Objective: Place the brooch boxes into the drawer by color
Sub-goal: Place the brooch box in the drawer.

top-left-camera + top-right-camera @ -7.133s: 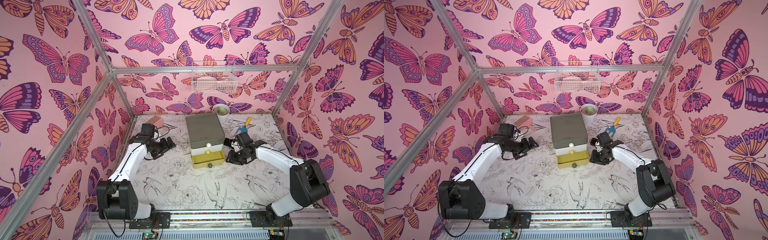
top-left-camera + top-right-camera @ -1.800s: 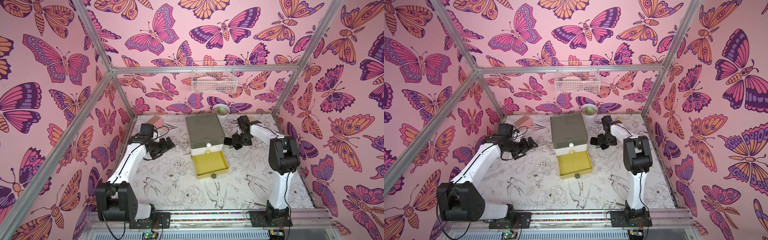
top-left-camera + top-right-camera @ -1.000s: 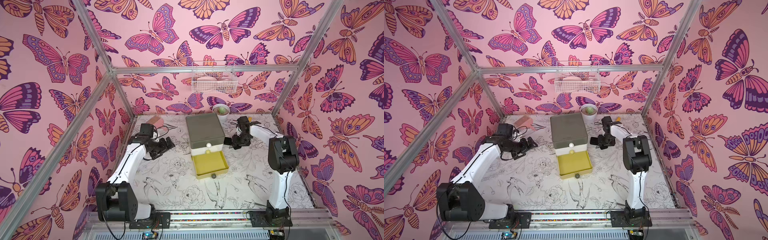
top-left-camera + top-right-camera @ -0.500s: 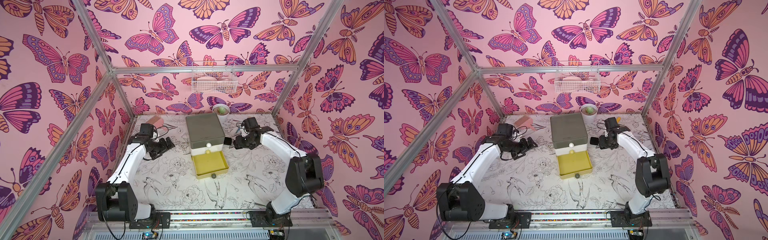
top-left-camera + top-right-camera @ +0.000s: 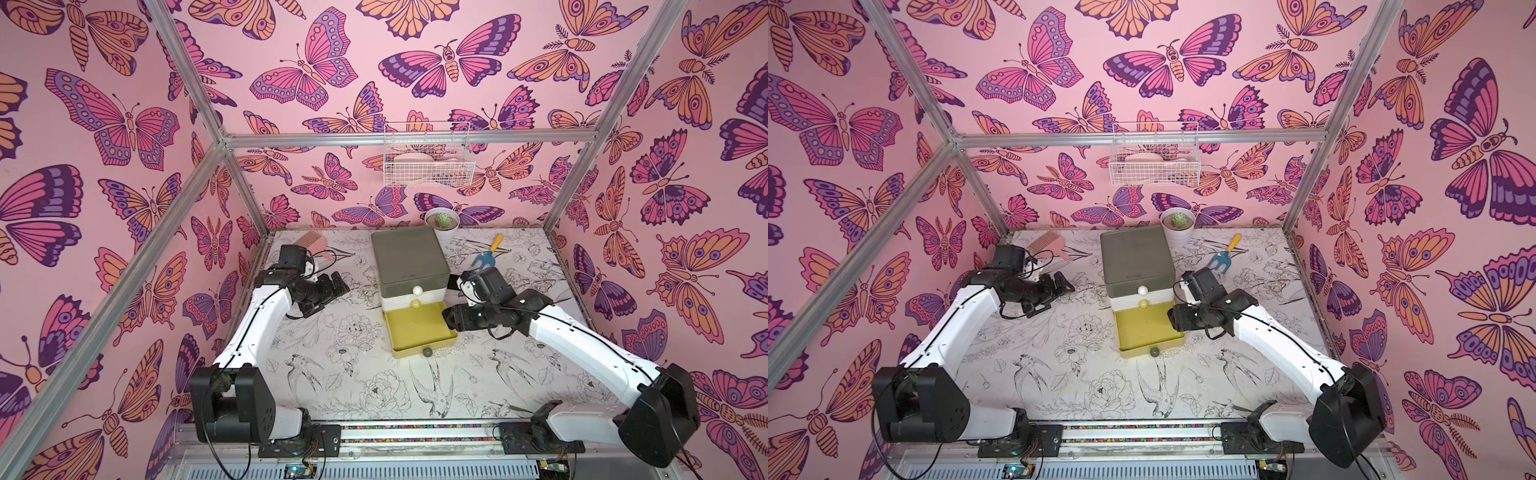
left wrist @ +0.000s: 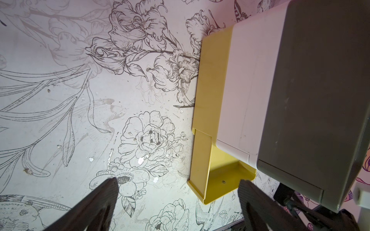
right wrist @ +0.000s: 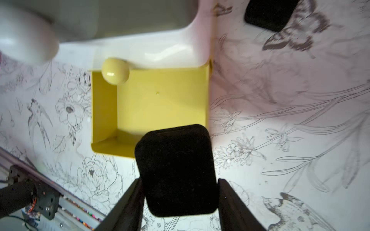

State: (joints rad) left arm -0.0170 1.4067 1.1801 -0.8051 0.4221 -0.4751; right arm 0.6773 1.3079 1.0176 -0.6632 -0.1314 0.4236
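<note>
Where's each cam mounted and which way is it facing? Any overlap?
Top views: high over the arms' bases, looking down toward the back wall; left arm and right arm whole, chest mid-table.
Left wrist: on the left arm, looking down at the table beside the chest; open left gripper shows.
Right wrist: on the right arm, looking down over the open yellow drawer; right gripper holds a black box.
Shared: all views catch the yellow drawer.

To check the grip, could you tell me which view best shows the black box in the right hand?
The right wrist view: the black brooch box sits large and clear in the right hand, by the yellow drawer. Both top views show only a dark shape there; the left wrist view, nothing certain.
</note>
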